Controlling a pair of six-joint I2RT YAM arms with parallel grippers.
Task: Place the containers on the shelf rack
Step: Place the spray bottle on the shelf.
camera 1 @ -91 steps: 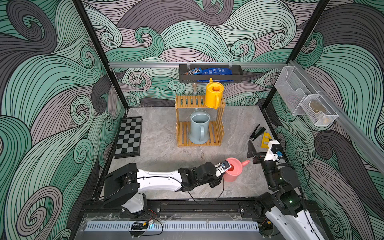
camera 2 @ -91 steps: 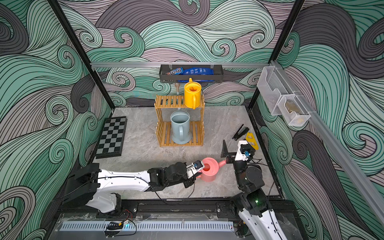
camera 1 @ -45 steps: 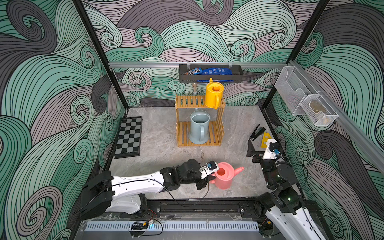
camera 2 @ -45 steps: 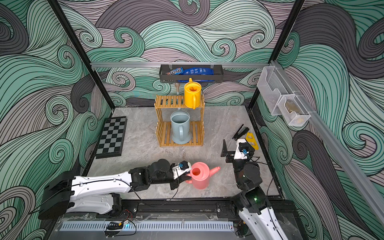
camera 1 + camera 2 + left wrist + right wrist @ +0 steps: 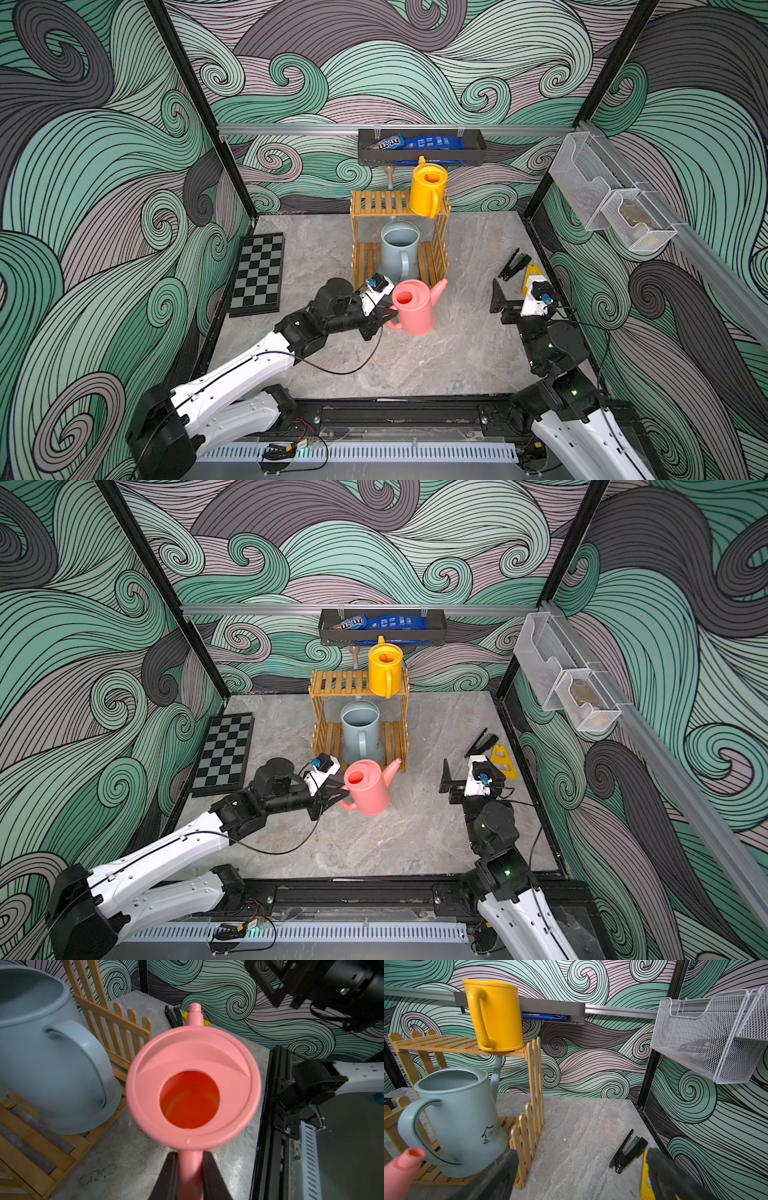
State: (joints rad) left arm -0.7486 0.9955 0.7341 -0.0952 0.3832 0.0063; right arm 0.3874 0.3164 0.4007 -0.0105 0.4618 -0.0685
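Pink watering can (image 5: 413, 309) is upright near the middle of the tabletop (image 5: 457, 353), just in front of the shelf rack (image 5: 376, 203), with its spout toward the rack's front right post; base contact with the tabletop cannot be told. Left gripper (image 5: 190, 1159) is clamped on its handle. The rack stands mid-tabletop toward the back edge, with the yellow can (image 5: 428, 193) on the top tier's right end and the pale blue can (image 5: 399, 249) on the lower tier. Right gripper (image 5: 581, 1155) is near the right edge, jaws wide apart and holding nothing. A black stapler (image 5: 514, 264) lies beyond it.
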